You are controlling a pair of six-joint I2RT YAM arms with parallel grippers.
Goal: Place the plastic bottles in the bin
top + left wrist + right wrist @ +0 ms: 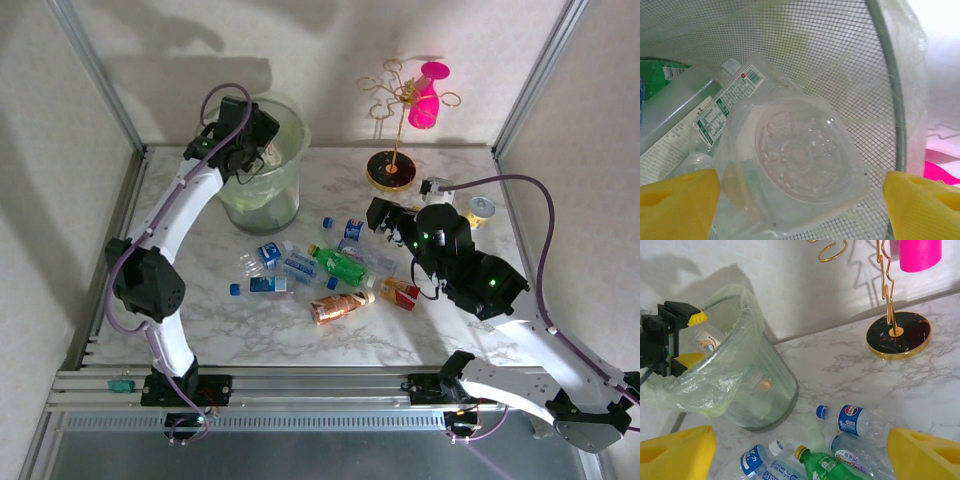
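Several plastic bottles lay loose on the marble table at the middle of the top view, a green bottle just above a copper-brown bottle. The right gripper hung over them, its yellow fingers spread wide in the wrist view's lower corners, gripping nothing. Its arm covered the pile's right edge from above.

Up and left stood the bin, which the right wrist view showed as mesh under a draped liner. The left gripper pointed down into it, released. Its wrist view had the fingers wide apart, and below them a clear bottle lay base-on upon others against the mesh.

At upper right stood the gold wire stand with the pink cup, and a silver can sat nearer.
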